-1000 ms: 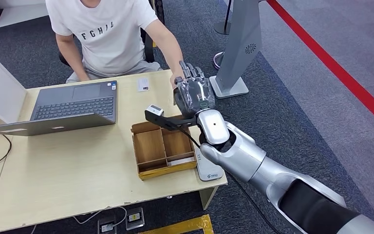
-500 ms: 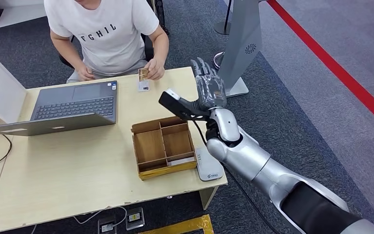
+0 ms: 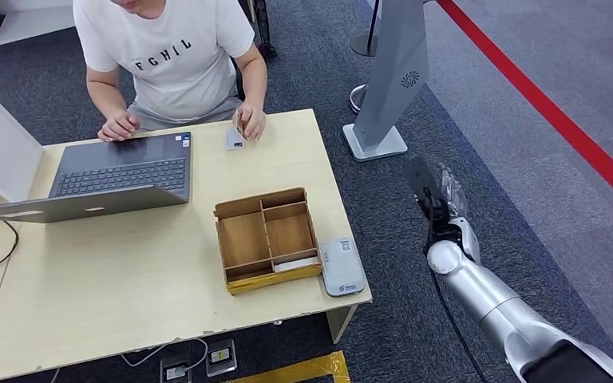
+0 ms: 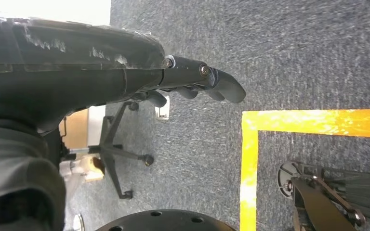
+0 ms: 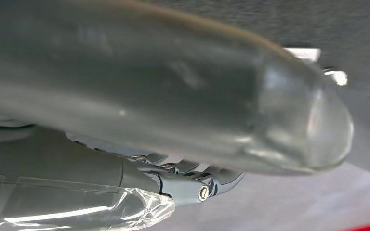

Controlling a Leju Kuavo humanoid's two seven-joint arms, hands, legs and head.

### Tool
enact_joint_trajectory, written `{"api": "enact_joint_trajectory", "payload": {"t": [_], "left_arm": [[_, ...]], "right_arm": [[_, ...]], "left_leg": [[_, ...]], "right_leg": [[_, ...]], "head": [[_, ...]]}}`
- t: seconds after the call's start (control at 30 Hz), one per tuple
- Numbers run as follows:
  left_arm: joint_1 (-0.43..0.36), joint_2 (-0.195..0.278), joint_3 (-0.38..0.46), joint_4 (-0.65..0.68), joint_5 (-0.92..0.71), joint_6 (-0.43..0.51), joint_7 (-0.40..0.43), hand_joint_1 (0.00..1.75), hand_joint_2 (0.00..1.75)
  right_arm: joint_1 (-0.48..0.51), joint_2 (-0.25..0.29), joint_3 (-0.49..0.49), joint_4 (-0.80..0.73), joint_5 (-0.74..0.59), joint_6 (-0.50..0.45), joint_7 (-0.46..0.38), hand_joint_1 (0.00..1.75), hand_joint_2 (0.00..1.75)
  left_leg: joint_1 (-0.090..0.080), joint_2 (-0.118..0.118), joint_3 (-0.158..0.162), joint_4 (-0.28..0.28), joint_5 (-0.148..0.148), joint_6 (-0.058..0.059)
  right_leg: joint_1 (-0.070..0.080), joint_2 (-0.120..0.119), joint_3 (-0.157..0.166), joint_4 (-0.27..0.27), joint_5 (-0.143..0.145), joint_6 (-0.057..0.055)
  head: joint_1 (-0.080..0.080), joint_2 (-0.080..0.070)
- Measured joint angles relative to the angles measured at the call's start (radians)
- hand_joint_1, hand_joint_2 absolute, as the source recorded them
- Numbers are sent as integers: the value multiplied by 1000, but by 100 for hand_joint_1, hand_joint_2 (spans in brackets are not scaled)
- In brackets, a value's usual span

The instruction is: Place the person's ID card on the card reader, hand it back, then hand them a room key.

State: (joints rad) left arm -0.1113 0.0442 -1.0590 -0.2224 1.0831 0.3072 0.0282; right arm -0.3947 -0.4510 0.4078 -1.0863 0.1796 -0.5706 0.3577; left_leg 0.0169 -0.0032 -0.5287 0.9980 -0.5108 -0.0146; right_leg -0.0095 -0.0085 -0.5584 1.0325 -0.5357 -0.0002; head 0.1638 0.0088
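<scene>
The person (image 3: 172,56) sits at the far side of the table (image 3: 128,287). One of their hands holds a small tan card (image 3: 239,122) upright just above a pale card (image 3: 234,140) lying on the table's far edge. The grey-white card reader (image 3: 342,266) lies at the table's front right corner with nothing on it. My right hand (image 3: 445,194) hangs off the table's right side over the carpet, fingers straight and apart, holding nothing; its thumb (image 5: 221,96) is close and blurred. My left hand (image 4: 192,84) hangs over the floor, fingers loosely extended and empty.
A wooden divided box (image 3: 267,237) stands beside the reader, with a white card (image 3: 295,263) in its front slot. An open laptop (image 3: 120,171) sits at the table's left. A grey stand (image 3: 395,72) rises right of the table. An office chair base (image 4: 120,159) and yellow floor tape (image 4: 250,168) lie below.
My right hand has drawn back from the person's side, swinging right and off the table. The person's hand has pulled the tan card in to the table's far edge.
</scene>
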Motion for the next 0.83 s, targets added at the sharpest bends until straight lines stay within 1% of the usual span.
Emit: {"api": "enact_joint_trajectory", "payload": {"t": [0.17,0.33,0.43,0.57,0.67,0.8,0.83], "left_arm": [[0,-1,2,0,25,12,1,0,0],[0,-1,5,0,44,23,-7,0,0],[0,-1,5,0,59,40,-16,0,0],[0,-1,10,0,82,61,-28,0,0],[0,-1,16,0,93,69,-40,0,0],[0,-1,27,0,111,84,-61,0,0],[0,-1,28,0,114,87,-63,0,0]], "right_arm": [[76,-13,-55,134,-186,-14,-175,0,0],[137,-3,-77,309,-324,-36,-304,0,0],[177,22,-87,414,-401,-39,-376,0,0],[243,87,-98,531,-510,-21,-480,0,0],[284,141,-110,601,-556,-6,-507,0,0],[319,219,-123,685,-598,-6,-482,0,0],[322,228,-124,694,-604,-7,-476,0,0]], "left_leg": [[0,0,1,-1,0,0],[1,0,0,-1,0,0],[1,0,1,-1,-1,-1],[2,0,1,-2,-1,-2],[2,0,2,-2,-1,-3],[4,1,2,-2,-1,-3],[4,1,2,-2,-1,-3]], "right_leg": [[0,0,0,0,0,-1],[1,0,0,0,-1,-1],[1,0,0,0,-2,-2],[2,0,0,1,-2,-4],[3,0,0,1,-3,-5],[4,0,0,2,-4,-6],[4,1,0,2,-4,-6]], "head": [[0,0],[0,0],[0,0],[0,0],[0,0],[0,0],[0,0]]}}
